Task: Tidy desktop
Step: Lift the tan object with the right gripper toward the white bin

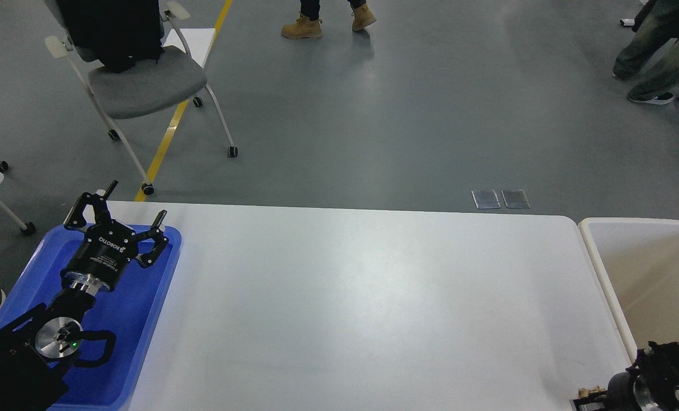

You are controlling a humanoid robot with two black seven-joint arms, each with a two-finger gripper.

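Note:
The desktop is a wide white tabletop filling the middle of the head view. My left gripper is open and empty, its fingers spread above the far end of a blue tray at the desktop's left edge. My right arm shows only at the bottom right corner. Its gripper is dark and mostly cut off by the frame edge. A small tan crumpled thing sits right at that gripper, and I cannot tell whether it is held.
A cream-white rimmed bin stands against the desktop's right edge. A grey wheeled chair stands on the floor beyond the far left corner. People's legs show at the back.

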